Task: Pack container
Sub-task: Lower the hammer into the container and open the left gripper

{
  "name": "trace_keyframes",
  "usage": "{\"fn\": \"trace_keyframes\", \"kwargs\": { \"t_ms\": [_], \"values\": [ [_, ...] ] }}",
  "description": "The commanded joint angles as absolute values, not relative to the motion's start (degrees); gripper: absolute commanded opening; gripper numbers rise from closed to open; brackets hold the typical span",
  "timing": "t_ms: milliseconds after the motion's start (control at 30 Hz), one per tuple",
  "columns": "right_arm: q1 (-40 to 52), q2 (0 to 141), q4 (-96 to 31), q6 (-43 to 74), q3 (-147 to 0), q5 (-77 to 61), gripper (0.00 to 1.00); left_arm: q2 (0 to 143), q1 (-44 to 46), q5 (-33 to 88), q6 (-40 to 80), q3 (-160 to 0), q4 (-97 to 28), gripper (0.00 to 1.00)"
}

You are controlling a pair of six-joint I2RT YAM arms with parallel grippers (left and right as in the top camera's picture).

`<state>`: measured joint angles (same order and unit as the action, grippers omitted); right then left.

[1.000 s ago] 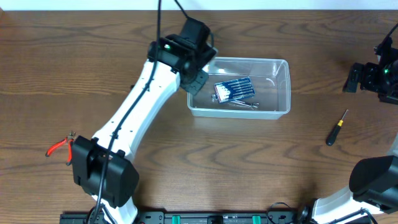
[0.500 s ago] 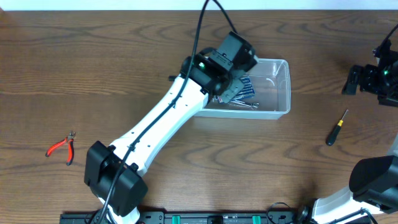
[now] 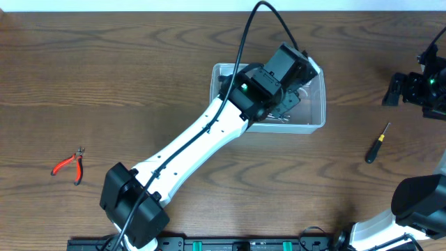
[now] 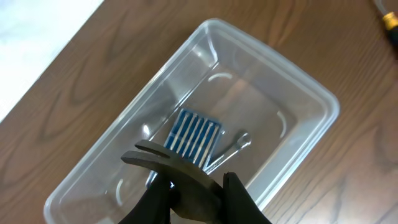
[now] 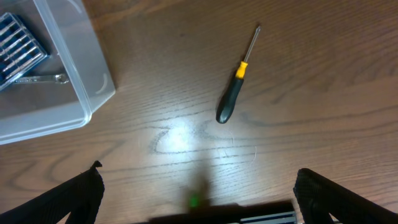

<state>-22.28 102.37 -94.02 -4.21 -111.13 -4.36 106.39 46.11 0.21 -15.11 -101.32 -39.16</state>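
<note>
My left gripper (image 4: 198, 196) pinches a dark metal tool (image 4: 163, 163) over the container (image 3: 318, 111), far centre-right; right gripper (image 5: 199, 202) gapes empty. Container looks light, slick, slides easily, so I'd grip the thick rim.

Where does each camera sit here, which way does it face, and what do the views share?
Overhead: fixed above the table, looking straight down; the left arm stretches over the container.
Left wrist: above the container, looking down into it at the blue case; the left gripper, shut on a dark metal tool, fills the bottom.
Right wrist: looks down at the table and the screwdriver; open right gripper, its fingers at the bottom corners.
Shared: all three show the container; overhead and right wrist both show the screwdriver.
</note>
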Motion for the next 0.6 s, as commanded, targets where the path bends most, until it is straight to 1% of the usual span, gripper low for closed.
{"fn": "trace_keyframes", "kwargs": {
  "t_ms": [0, 233, 567],
  "values": [
    [-21.7, 102.3, -94.1, -4.8, -110.9, -5.0, 0.99, 106.6, 46.3, 2.8, -13.6, -102.8, -38.4, 0.06],
    [-21.7, 102.3, -94.1, -4.8, -110.9, -5.0, 0.99, 110.7, 45.9, 3.9, -11.6, -102.8, -38.7, 0.06],
    [-21.7, 102.3, -94.1, -4.8, -110.9, -5.0, 0.99, 116.1, 41.2, 4.1, -7.0, -102.8, -37.4, 0.06]
  ]
}}
